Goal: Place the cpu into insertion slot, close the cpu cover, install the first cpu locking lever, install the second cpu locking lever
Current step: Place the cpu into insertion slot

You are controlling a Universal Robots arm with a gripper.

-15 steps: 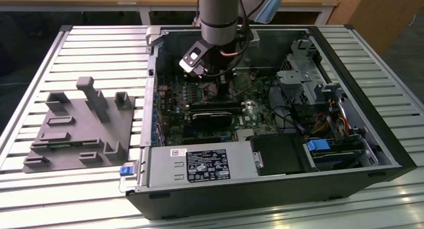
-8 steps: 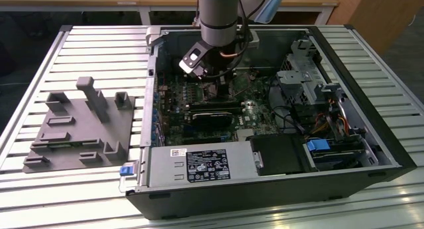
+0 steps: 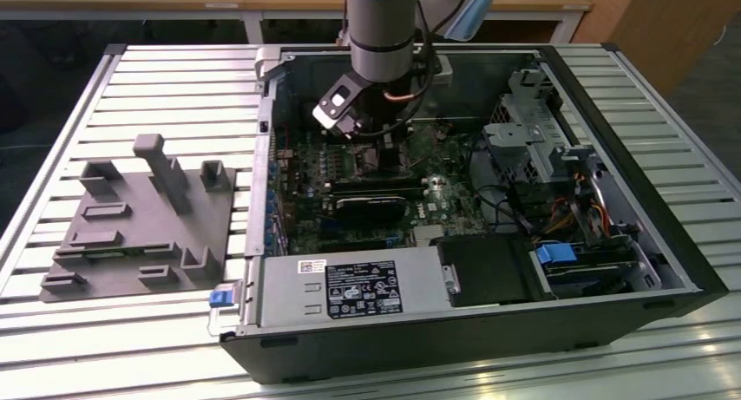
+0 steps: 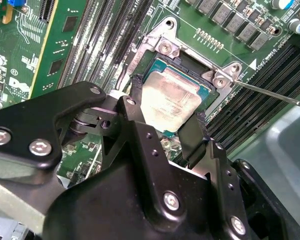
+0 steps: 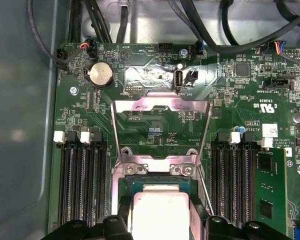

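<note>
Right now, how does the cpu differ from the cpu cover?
The cpu is a solid square with a plain silvery top; the cpu cover is an open metal frame with a large window. The cpu lies flat at the socket, held by the gripper; the cpu cover is swung open, away from it. Both are silvery metal.

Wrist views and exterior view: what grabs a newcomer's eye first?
The small silvery-grey square cpu, gripped by the black gripper over its socket. In the first wrist view, the thin silvery metal cpu cover is flipped open beyond it. The exterior view shows the open black computer case.
</note>
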